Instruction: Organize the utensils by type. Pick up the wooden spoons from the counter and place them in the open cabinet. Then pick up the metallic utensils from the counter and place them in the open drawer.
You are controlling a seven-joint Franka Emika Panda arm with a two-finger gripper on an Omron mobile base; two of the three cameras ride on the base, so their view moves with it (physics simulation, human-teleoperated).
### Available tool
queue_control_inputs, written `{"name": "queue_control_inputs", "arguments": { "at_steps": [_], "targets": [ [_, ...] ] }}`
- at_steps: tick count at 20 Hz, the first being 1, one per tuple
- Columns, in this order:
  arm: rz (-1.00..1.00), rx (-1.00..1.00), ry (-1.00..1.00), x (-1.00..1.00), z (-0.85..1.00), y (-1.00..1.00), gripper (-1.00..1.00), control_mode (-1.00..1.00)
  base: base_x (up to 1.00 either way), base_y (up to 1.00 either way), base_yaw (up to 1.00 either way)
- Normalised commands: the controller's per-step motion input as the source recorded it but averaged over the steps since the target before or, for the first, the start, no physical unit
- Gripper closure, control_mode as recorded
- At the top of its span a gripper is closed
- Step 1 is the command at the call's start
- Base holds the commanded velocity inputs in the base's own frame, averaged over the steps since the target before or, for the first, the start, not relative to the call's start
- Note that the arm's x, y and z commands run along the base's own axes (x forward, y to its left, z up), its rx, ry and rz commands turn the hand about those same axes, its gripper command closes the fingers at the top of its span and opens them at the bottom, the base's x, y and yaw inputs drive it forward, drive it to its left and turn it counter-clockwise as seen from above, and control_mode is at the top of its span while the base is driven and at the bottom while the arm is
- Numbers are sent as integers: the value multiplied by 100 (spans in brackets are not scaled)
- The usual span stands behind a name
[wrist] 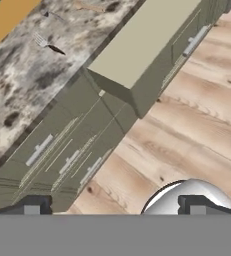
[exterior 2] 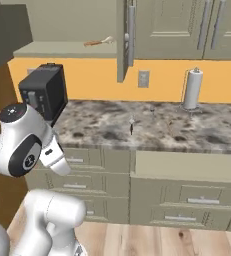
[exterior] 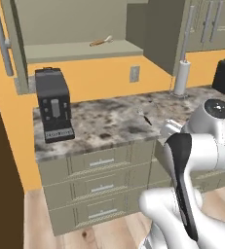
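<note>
Left base view: the open cabinet (exterior: 70, 51) sits at 11 o'clock, its door (exterior: 4, 44) swung out to the left with a long grey bar handle. On its shelf, at about 12 o'clock, lies one wooden spoon (exterior: 101, 41), orange-brown with a pale bowl. Below, the counter (exterior: 109, 124) runs across the middle. A black coffee machine (exterior: 54, 104) stands on its left end at 9 o'clock. A fork (exterior: 144, 117) with silver tines and a dark handle lies near the counter's front edge, just right of centre. A paper towel roll (exterior: 182, 77) stands upright at 2 o'clock by the orange wall. The white arm rises at 4 o'clock.

Right base view: the same spoon (exterior 2: 98, 42) lies on the cabinet shelf (exterior 2: 62, 49) at 11 o'clock. The fork (exterior 2: 132, 125) lies on the counter (exterior 2: 177, 130) at centre, handle toward the front edge. A small grey utensil (exterior 2: 152, 108), too small to identify, lies beyond it toward the wall. The open drawer (exterior 2: 184, 165) juts out below the counter at 4 o'clock, its beige inside bare. The towel roll (exterior 2: 193, 89) stands at 2 o'clock.

Hand view: the gripper (wrist: 114, 207) hangs above the wooden floor (wrist: 197, 115), its fingertips (wrist: 32, 207) spread wide with nothing between them. The drawer (wrist: 142, 40) lies at 1 o'clock, the fork (wrist: 49, 45) on the counter (wrist: 27, 85) at 10 o'clock.
</note>
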Motion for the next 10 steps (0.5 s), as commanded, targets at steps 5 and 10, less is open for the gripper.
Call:
{"name": "queue_control_inputs", "arguments": {
  "at_steps": [5,10],
  "targets": [
    [0,0,0,0,0,0,-100,100,-14,-50,-38],
    [0,0,0,0,0,0,-100,100,0,-54,-31]
  ]
}}
